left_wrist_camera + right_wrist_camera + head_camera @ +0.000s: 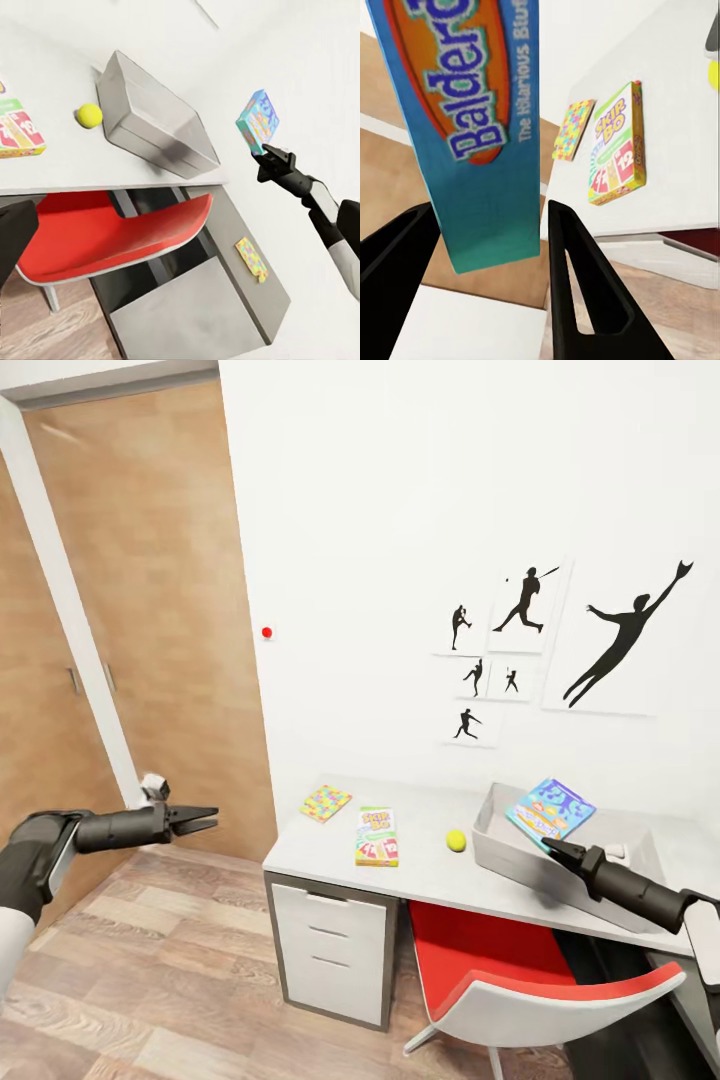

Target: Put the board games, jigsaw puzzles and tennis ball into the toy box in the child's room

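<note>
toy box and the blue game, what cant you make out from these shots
- Toy box inside: in the head view the blue board game covers it; in the left wrist view only part of it shows.
- Blue board game's title: cut off by the right wrist view's top edge.
- Right gripper grip: fingers flank the box's end, contact unclear.

Shallow light-grey toy box [500, 838] is open-topped; the blue cartoon-printed board game [550, 809] overhangs it. A red-seated chair [500, 970] blocks access beneath.
</note>
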Robot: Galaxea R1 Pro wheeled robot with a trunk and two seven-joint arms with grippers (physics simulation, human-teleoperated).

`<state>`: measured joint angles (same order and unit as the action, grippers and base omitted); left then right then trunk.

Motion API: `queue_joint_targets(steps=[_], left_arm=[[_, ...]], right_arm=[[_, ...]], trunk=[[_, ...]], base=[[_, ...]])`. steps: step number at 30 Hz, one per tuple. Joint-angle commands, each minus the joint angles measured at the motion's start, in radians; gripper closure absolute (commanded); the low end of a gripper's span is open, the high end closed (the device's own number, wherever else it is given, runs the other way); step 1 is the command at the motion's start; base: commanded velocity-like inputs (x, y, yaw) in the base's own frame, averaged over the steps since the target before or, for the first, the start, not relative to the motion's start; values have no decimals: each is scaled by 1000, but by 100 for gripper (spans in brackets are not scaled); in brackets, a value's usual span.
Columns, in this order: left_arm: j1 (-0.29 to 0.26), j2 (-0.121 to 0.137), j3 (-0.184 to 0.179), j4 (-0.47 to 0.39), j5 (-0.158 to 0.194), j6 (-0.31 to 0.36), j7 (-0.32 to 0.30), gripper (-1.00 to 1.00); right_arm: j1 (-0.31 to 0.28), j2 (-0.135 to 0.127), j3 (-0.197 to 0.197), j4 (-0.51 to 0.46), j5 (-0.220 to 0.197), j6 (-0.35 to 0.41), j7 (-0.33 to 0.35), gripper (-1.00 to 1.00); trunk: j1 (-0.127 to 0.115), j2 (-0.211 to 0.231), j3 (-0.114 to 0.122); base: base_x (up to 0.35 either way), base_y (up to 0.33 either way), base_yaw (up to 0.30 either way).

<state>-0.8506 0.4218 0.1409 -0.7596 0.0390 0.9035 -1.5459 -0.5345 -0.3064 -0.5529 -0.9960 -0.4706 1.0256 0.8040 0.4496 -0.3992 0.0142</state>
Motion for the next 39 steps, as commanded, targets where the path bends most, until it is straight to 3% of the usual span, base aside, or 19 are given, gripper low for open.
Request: queue_joint_targets(steps=[1,6,9,23,39], left_arm=[[2,-3,-2,5,0,5,0,-100],[14,-7,1,95,7,-93,-5,-100],[16,-4,3,120,9,-118,-10,-100],[16,-2,3,131,10,-130,-13,-100],[16,4,5,131,10,-132,-14,-100]], right_arm=[[0,0,-2,0,4,4,7,100],[2,4,-1,-2,5,4,6,100],[4,9,1,-5,9,-1,7,100],[8,2,2,-1,10,2,7,100],[10,3,2,-8,12,-6,6,100]], trunk=[[0,-1,0],[0,-1,0],[0,-1,0],[0,-1,4],[0,-1,5]], base=[[0,0,0],[0,0,0],[0,0,-24],[79,85,-227],[8,6,-23]])
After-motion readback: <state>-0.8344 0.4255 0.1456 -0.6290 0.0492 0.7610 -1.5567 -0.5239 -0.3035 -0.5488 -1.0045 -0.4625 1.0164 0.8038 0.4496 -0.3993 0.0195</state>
